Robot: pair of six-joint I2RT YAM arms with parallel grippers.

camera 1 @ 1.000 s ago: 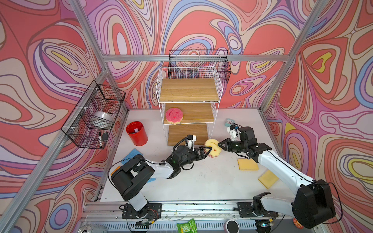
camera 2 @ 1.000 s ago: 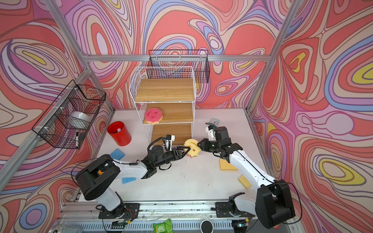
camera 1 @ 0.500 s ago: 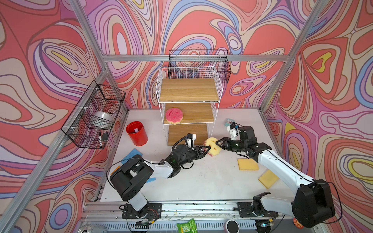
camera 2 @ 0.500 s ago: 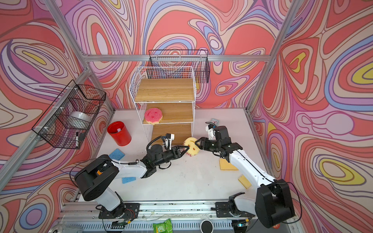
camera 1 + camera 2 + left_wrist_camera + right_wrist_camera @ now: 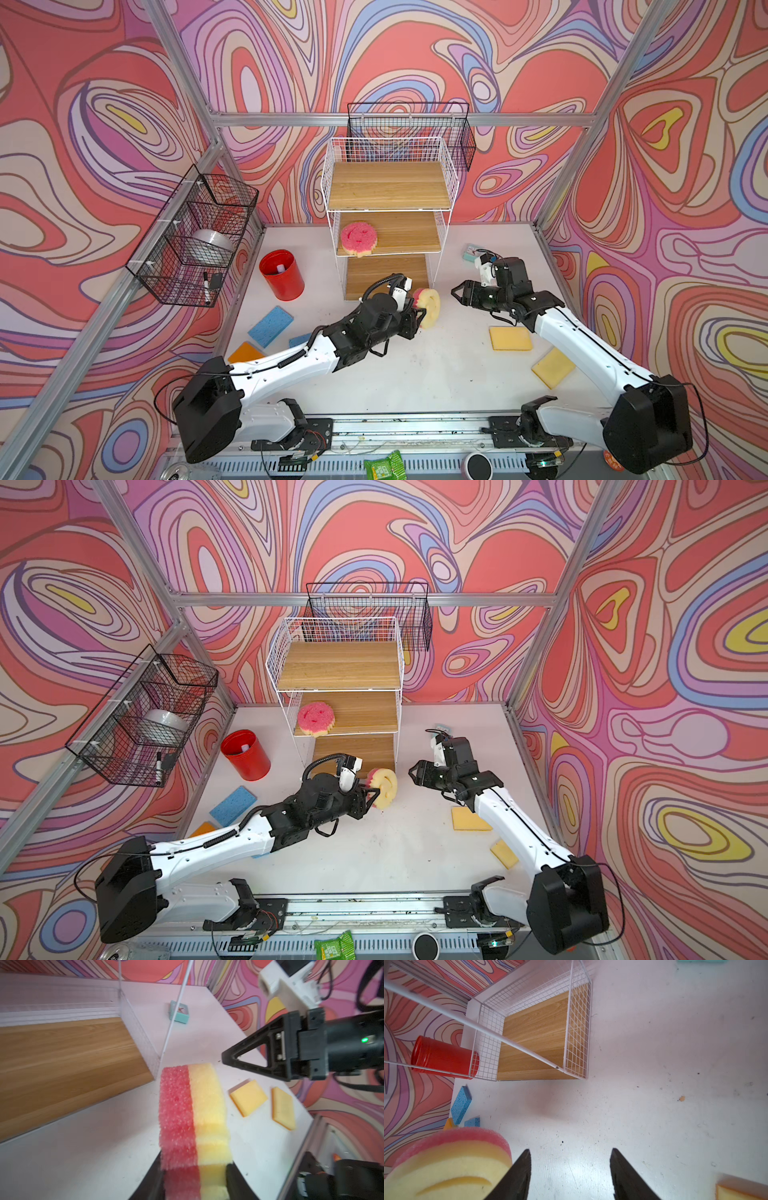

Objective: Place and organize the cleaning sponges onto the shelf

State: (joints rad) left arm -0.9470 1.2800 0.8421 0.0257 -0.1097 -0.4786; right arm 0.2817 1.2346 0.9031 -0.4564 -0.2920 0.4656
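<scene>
Left jaws: clamped across the pink and yellow faces of the held round sponge (image 5: pixel 430 305), which stood on edge; a second before they stood wider, so the left gripper (image 5: pixel 419 318) had just taken the grip.
Right jaws: spread with nothing between them, where a second before they pinched that same sponge; the right gripper (image 5: pixel 456 294) sat just beside it, not touching.
Meaning: the hand-over from right to left looked complete, and the sponge hung from one gripper only.
Orange sponge (image 5: pixel 246 352): flat on the table (image 5: pixel 415 374) at the far left, unmoved.
Flat blue sponge (image 5: pixel 271 326): just beside the orange one, unmoved.
Second blue sponge (image 5: pixel 300 340): near it, half hidden by the left arm.
Shelf (image 5: pixel 388 185): at the back, middle; top board bare.
Shelved round sponge (image 5: pixel 359 238): on the middle board (image 5: pixel 409 235), at its left front edge, as before.
Bottom board (image 5: pixel 386 274): bare, just behind the held sponge.
Near yellow sponge (image 5: pixel 510 338): flat on the table at the right, near the right arm.
Far yellow sponge (image 5: pixel 552 368): further right, well apart from the shelf.
Progress: one of seven shelved, one in hand, five on the table.
Next, as a guess: the left arm carries its sponge to a board, perhaps beside its twin, while the freed right arm turns to the yellow pair.
</scene>
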